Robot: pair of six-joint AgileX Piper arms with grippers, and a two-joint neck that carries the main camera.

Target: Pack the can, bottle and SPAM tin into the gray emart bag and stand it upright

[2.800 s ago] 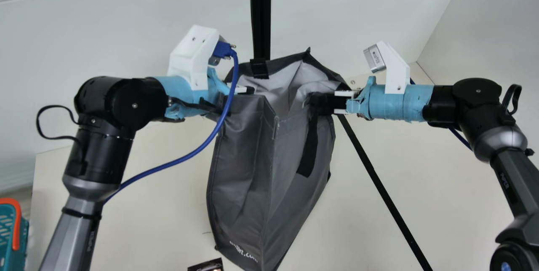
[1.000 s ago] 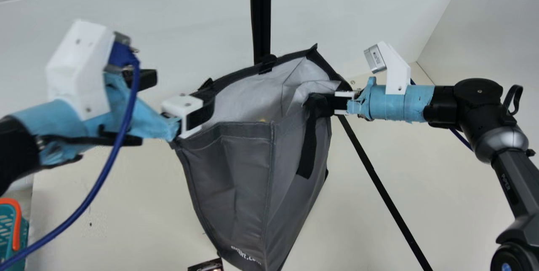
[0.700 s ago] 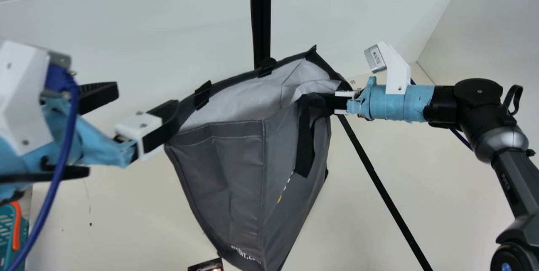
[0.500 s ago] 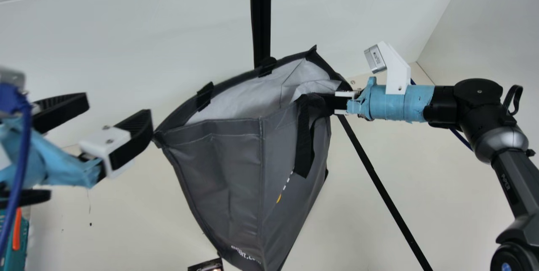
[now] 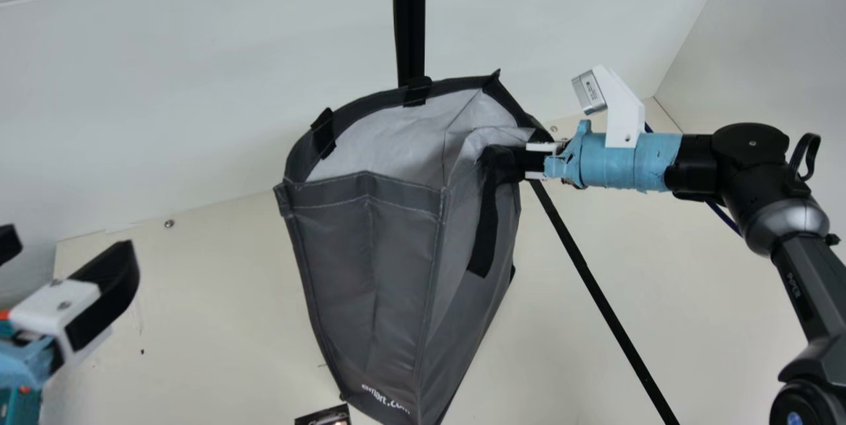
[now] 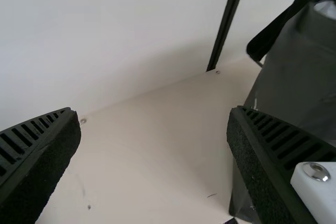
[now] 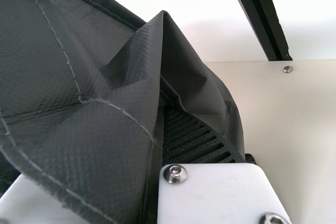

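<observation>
Teal basket (image 5: 25,407), black post (image 5: 410,28), cream table (image 5: 542,346)

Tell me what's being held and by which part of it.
The right gripper holds the gray bag by its top rim, at the robot's right; the left gripper holds nothing.

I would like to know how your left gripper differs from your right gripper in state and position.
The left gripper is open with nothing in its grasp, while the right gripper is closed on the gray emart bag near its rim. The left gripper is apart from the bag, whereas the right gripper touches it. Both have black ribbed fingers.
</observation>
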